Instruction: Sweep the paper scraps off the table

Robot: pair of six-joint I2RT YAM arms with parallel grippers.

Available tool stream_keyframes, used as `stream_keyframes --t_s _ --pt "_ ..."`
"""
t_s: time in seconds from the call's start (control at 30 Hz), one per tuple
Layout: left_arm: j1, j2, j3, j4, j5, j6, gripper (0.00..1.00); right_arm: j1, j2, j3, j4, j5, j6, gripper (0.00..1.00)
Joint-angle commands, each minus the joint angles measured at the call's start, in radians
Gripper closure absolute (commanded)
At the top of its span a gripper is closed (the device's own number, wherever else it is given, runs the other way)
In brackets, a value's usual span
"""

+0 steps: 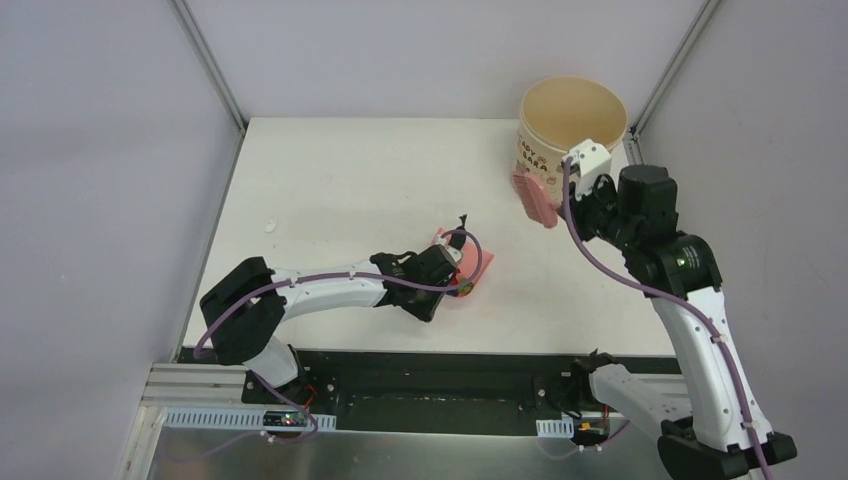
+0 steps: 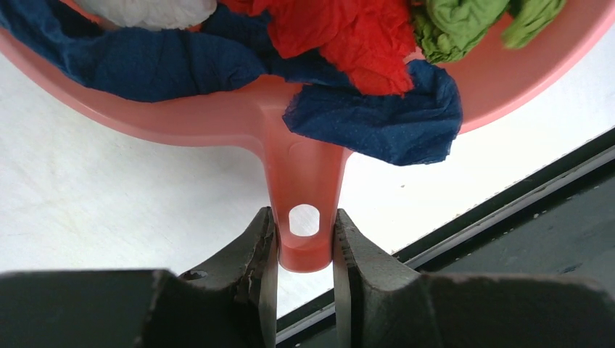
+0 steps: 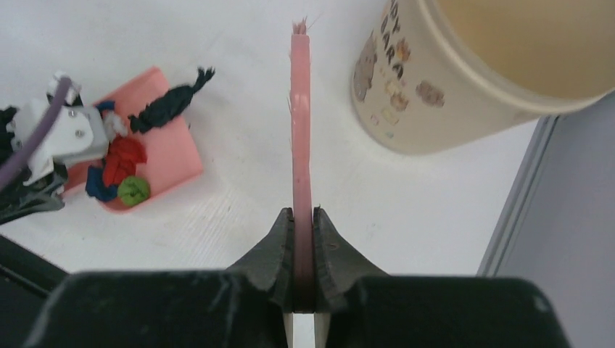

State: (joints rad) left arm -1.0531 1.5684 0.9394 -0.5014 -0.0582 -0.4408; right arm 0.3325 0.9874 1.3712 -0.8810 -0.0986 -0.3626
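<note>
My left gripper (image 1: 447,277) (image 2: 303,214) is shut on the handle of the pink dustpan (image 1: 470,262) (image 2: 302,167), which rests on the white table (image 1: 350,170) near its front edge. Dark blue, red, green and white paper scraps (image 2: 362,43) lie in the pan; they also show in the right wrist view (image 3: 120,170). A black scrap (image 1: 462,220) (image 3: 172,103) lies at the pan's far lip. My right gripper (image 1: 572,197) (image 3: 302,212) is shut on the pink brush (image 1: 535,195) (image 3: 300,123), held beside the bucket, apart from the pan.
A beige round bucket (image 1: 572,120) (image 3: 471,65) stands at the table's far right corner. A tiny white bit (image 1: 268,226) lies near the left edge. The black front edge (image 2: 508,196) runs close behind the dustpan handle. Grey walls enclose the table.
</note>
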Motion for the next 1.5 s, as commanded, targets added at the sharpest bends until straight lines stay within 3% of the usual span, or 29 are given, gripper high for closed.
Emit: stream_keyframes --t_s 0.0,0.27,0.9,1.23,1.47 --pt "-0.002 -0.012 0.117 -0.035 -0.064 0.023 1.0 -0.065 -0.073 -0.132 -0.031 -0.024 0.088 1.0" --pt "-0.002 0.085 0.373 -0.203 -0.12 0.059 1.0 -0.177 -0.2 -0.318 -0.044 0.092 0.162 1.0" --pt "0.033 0.409 1.105 -0.424 -0.132 0.191 1.0 -0.287 -0.314 -0.481 -0.004 -0.068 0.223 1.0" --pt "0.12 0.645 1.561 -0.456 -0.052 0.274 1.0 -0.368 -0.336 -0.495 0.031 -0.037 0.237 1.0" --pt "0.192 0.701 1.635 -0.375 0.012 0.246 1.0 -0.396 -0.355 -0.509 0.054 -0.037 0.231 1.0"
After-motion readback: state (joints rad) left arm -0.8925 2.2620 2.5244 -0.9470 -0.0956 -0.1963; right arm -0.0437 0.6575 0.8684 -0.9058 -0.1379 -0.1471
